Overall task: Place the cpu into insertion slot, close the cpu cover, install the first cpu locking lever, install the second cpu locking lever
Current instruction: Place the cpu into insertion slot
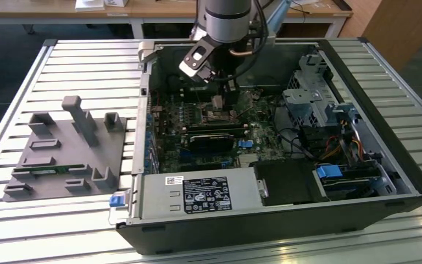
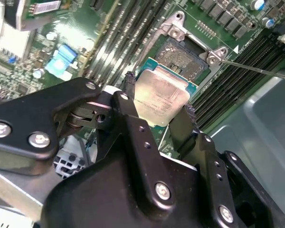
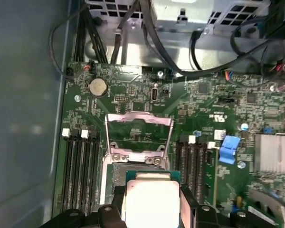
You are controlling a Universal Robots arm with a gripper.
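The gripper [image 2: 159, 99] pinches the cpu [image 2: 164, 92] by two opposite edges, one finger pressed against each side. The silvery top of the chip faces both wrist cameras. The chip hangs just over the insertion slot [image 2: 183, 59], whose brownish pin field is partly exposed beyond the chip's far edge. Whether the chip touches the slot frame cannot be told.

In the first wrist view the cpu cover [image 3: 138, 118] stands raised behind the slot, leaving the opening free. A thin locking lever [image 2: 256, 69] is swung out to the side of the slot, over the memory slots [image 2: 237, 57].

Hazards, as judged from here:
- The chip looks offset from the slot. Lowering it off-centre may land a corner on the frame.
- A tilted release may bend the pins (they are fine and unprotected).
- The fingers flank the chip closely and may catch the slot frame.
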